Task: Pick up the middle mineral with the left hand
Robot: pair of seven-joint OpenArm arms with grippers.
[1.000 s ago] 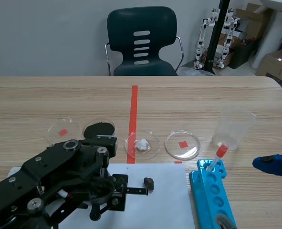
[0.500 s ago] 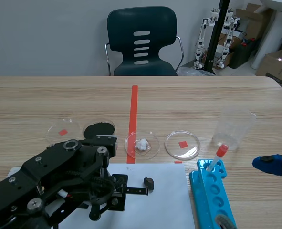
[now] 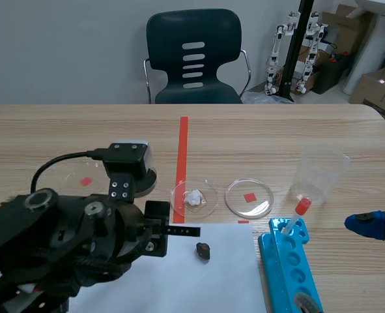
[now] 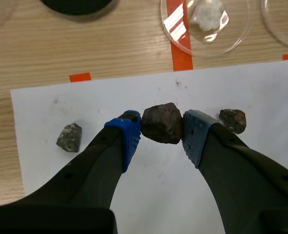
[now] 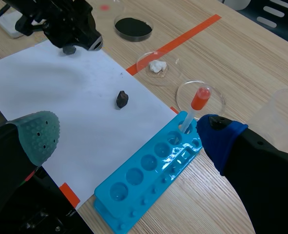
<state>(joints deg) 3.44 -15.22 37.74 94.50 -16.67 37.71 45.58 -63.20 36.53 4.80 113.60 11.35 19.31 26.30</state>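
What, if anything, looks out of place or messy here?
Nothing looks spilled or damaged. The middle mineral is held in the left gripper; a grey mineral and a reddish mineral lie either side of it on the white paper.

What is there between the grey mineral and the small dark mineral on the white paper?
The left wrist view shows the middle mineral there, gripped between the blue pads of the left gripper.
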